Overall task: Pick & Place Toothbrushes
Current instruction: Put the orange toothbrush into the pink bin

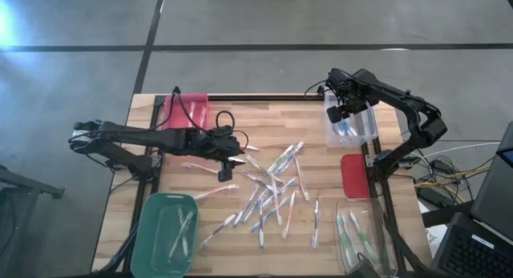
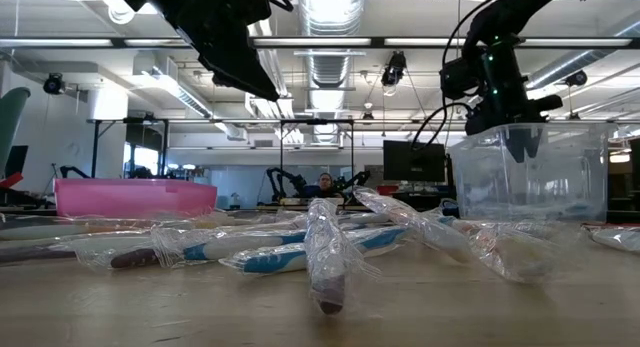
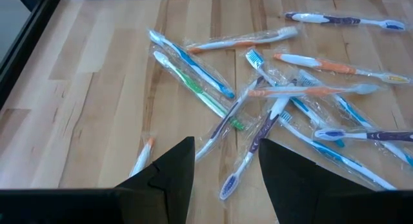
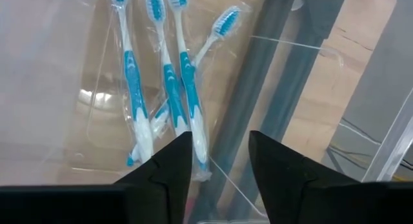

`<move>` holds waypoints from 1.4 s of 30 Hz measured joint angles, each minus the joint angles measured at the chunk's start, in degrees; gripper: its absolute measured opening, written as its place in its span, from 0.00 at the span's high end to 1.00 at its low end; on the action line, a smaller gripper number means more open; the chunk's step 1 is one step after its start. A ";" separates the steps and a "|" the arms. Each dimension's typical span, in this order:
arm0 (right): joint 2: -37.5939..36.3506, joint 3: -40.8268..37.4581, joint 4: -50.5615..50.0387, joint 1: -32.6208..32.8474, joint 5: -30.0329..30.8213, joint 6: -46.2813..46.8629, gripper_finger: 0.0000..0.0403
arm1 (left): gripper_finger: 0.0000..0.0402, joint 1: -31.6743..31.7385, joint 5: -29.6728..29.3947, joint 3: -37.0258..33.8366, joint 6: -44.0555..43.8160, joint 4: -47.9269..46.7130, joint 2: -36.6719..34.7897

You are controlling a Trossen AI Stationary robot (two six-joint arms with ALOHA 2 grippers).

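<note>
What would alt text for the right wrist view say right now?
The right gripper, its dark fingers apart and empty, looks down into a clear bin holding several wrapped blue-and-white toothbrushes lying side by side. Beside the bin run a dark frame rail and the wooden table.

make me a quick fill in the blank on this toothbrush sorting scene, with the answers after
1. The right gripper hangs over the clear bin, whose toothbrushes have ____ handles.
2. The pink bin sits at the table's far ____ corner.
3. The left gripper hovers over the loose pile with its jaws ____ and nothing held.
4. The ____ bin at the near left corner holds a few toothbrushes.

Missing words: blue; left; open; green
</note>
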 joint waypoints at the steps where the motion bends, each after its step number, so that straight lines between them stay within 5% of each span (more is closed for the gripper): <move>1: -0.03 0.01 -0.02 0.00 -0.04 0.00 0.62 | 0.56 0.00 -0.01 0.00 0.00 0.10 -0.01; 22: -1.18 8.22 -6.45 0.13 -0.46 0.61 0.56 | 0.56 -0.07 -0.12 0.00 1.27 0.87 0.01; 42: -6.41 20.93 -5.42 7.54 -5.79 0.35 0.83 | 0.56 -0.11 0.06 -1.48 2.43 0.42 0.03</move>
